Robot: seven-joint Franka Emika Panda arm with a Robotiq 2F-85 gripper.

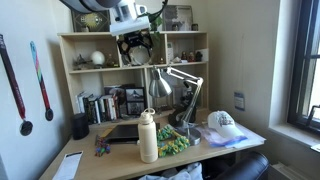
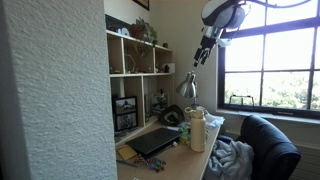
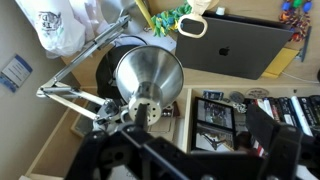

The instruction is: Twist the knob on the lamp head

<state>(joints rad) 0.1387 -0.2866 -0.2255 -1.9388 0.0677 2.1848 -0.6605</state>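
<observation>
Silver lamp head (image 3: 150,72) below gripper (image 1: 135,50)

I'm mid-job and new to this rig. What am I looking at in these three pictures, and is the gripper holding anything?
The machine is a single robot arm ending in a gripper, a two-fingered claw. Two pictures come from cameras standing in the room: both exterior views show the gripper high above the desk, near the top of the shelf. The third comes from a camera on the wrist, looking down on the silver lamp head. On the desk are the lamp, a closed laptop, a cream bottle and a white cap. The gripper holds nothing; its jaws look apart.
</observation>
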